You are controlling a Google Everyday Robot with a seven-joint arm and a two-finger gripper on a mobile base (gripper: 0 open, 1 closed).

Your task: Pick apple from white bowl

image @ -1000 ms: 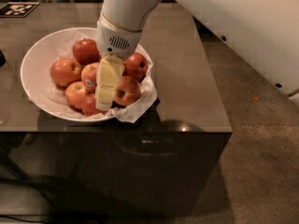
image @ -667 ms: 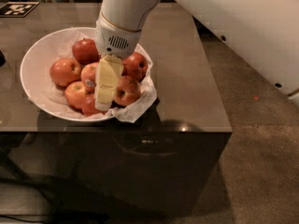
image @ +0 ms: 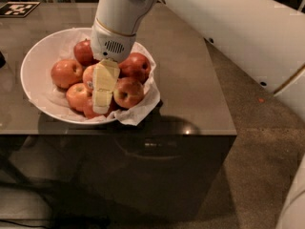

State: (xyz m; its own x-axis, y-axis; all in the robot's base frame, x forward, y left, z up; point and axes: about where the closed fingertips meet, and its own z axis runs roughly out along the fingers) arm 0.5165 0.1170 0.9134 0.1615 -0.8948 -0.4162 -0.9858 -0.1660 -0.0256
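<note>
Nothing much has shifted: the claw (image: 101, 104) stays lowered into the white bowl (image: 35, 56), red apples (image: 127, 92) either side; its grip cannot be told.

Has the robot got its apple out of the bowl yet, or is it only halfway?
Not yet. Done: the gripper is down in the white bowl, in the middle of the apples. In hand: getting hold of one, but I can't see if it has. Left: lifting one out, since every apple I can see lies in the bowl.
</note>
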